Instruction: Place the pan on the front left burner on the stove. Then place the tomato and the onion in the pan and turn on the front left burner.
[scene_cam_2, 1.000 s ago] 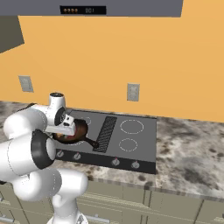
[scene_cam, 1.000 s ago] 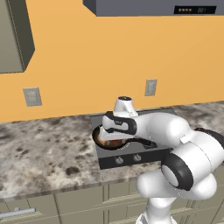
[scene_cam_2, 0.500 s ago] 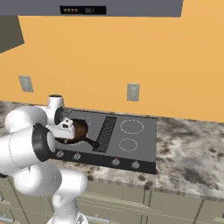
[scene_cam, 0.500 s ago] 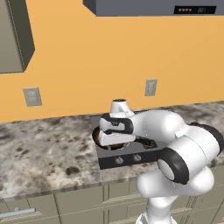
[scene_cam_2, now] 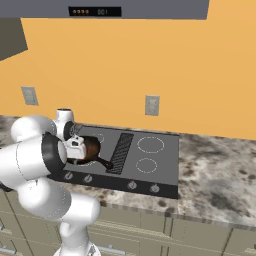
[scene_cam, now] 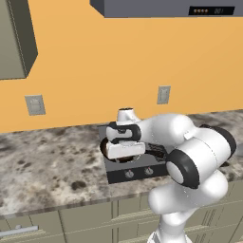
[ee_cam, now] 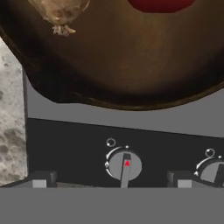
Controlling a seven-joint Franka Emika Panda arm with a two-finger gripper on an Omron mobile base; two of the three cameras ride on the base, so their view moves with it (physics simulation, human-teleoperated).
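The dark pan (ee_cam: 131, 61) sits on the front left of the black stove (scene_cam_2: 160, 165), covering the front left burner's ring. The tan onion (ee_cam: 61, 13) and the red tomato (ee_cam: 162, 3) lie inside the pan. My gripper (ee_cam: 111, 181) is open and empty, hanging over the stove's front strip just ahead of the pan rim. A grey knob (ee_cam: 124, 165) with a red mark stands between the fingertips (ee_cam: 41, 179). From the base cameras, the gripper (scene_cam: 124, 154) (scene_cam_2: 75, 152) hovers low at the pan (scene_cam_2: 91, 149), whose handle points right toward the central grille.
A second knob (ee_cam: 214, 170) sits to the right; further knobs (scene_cam_2: 131, 185) line the stove's front edge. Speckled granite counter (scene_cam: 52, 166) lies left of the stove and also to the right (scene_cam_2: 215, 170). A range hood (scene_cam: 166, 7) hangs above.
The hand has sunk a little and drifted from over the pan toward the stove's front edge and knobs. The jaws have stayed wide apart.
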